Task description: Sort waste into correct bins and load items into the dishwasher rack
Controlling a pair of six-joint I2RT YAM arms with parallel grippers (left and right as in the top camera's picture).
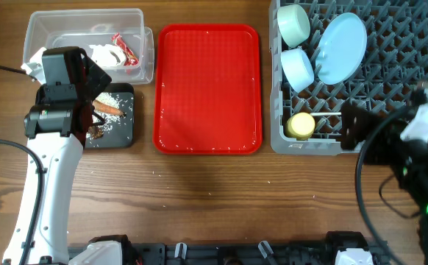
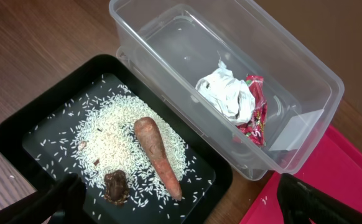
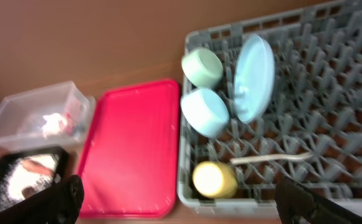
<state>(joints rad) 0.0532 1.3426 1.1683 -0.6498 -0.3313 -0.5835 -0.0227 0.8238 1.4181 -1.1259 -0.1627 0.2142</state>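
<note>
The clear tub (image 1: 52,26) holds crumpled white paper (image 2: 226,93) and the red wrapper (image 2: 255,112). The black tray (image 1: 122,136) holds rice grains (image 2: 116,134), the orange carrot stick (image 2: 158,155) and the brown lump (image 2: 116,186). My left gripper (image 2: 178,208) is open and empty above the black tray. The grey rack (image 1: 412,44) holds the green bowl (image 1: 293,23), blue bowl (image 1: 298,68), blue plate (image 1: 342,48), yellow cup (image 1: 301,126) and white spoon (image 3: 271,159). My right gripper (image 3: 181,208) is open and empty, raised near the rack's front right.
The flat red serving tray (image 1: 208,88) lies between the bins and the rack, with a few rice grains on it. Scattered grains dot the wooden table (image 1: 214,191) in front. Cables run along both arms.
</note>
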